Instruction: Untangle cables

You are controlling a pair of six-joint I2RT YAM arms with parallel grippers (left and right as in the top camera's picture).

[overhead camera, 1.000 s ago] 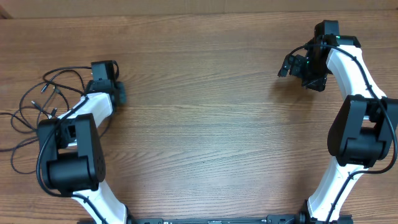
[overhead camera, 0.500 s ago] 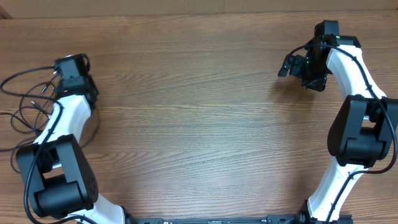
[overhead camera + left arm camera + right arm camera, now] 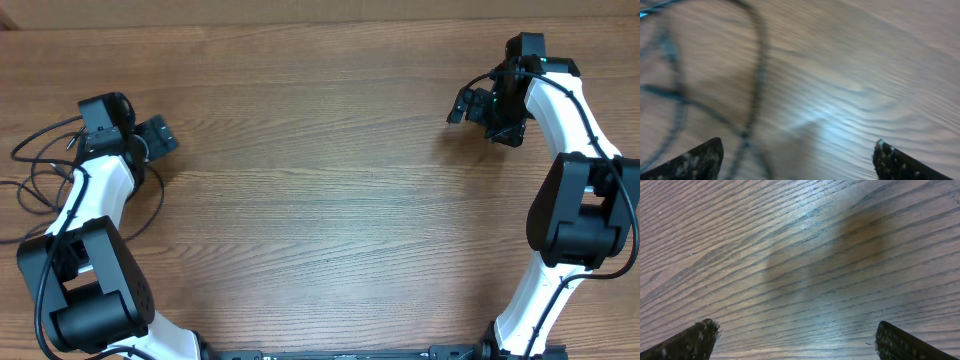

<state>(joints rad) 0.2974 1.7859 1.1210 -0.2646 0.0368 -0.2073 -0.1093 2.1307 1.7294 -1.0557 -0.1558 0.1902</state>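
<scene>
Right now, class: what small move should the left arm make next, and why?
Probably swing the left fingers slightly right, keeping them open and clear of the cables. They stand open and empty, the cables lie beside them in overlapping loops, and the right fingers are far off over bare wood.

Left gripper (image 3: 155,135) and right gripper (image 3: 462,104) each hang with jaws spread wide, empty

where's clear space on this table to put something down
Wide bare wood runs across the table middle, between the left pincer and right pincer. Crowded only at the far left edge, where the cables loop beside the left arm.
</scene>
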